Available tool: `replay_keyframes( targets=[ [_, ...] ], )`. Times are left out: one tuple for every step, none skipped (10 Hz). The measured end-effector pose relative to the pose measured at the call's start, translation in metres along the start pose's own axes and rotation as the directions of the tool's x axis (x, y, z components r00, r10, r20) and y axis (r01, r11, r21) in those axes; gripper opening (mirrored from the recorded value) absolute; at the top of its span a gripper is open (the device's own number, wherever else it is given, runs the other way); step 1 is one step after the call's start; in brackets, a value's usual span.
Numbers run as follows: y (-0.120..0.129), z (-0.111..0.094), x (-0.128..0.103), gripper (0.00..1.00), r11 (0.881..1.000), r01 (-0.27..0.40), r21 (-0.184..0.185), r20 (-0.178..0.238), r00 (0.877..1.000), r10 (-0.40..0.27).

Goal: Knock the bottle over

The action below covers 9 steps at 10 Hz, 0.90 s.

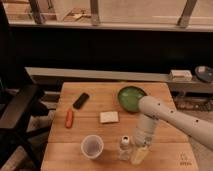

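Observation:
The small clear bottle [124, 148] with a whitish cap stands upright near the front edge of the wooden table [90, 125]. My gripper [139, 155] hangs from the white arm [165, 120] just to the right of the bottle, very close to it, low over the table. Whether it touches the bottle cannot be told.
A translucent plastic cup [92, 147] stands left of the bottle. A green bowl [131, 97] is at the back right, a white sponge [109, 117] in the middle, a red object [69, 118] and a black phone [81, 100] at the left. A dark chair [17, 115] stands left of the table.

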Motion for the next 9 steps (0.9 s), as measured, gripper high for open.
replay_keyframes(
  targets=[
    [-0.010,-0.012,-0.019,0.00,0.998,0.051,0.030,0.072,0.996,-0.053],
    [-0.021,-0.026,-0.034,0.00,0.993,0.093,0.074,0.134,0.986,-0.103],
    [-0.036,-0.047,-0.048,0.00,0.980,0.135,0.146,0.206,0.965,-0.164],
    [-0.045,-0.062,-0.057,0.00,0.968,0.160,0.191,0.244,0.948,-0.205],
    [-0.056,-0.074,-0.064,0.00,0.955,0.181,0.235,0.267,0.933,-0.242],
    [-0.070,-0.090,-0.068,0.00,0.937,0.191,0.293,0.280,0.920,-0.275],
    [-0.084,-0.110,-0.059,0.00,0.918,0.163,0.361,0.269,0.925,-0.269],
    [-0.088,-0.118,-0.053,0.00,0.910,0.145,0.389,0.265,0.928,-0.262],
    [-0.089,-0.119,-0.053,0.05,0.909,0.145,0.391,0.264,0.928,-0.262]
  ],
)
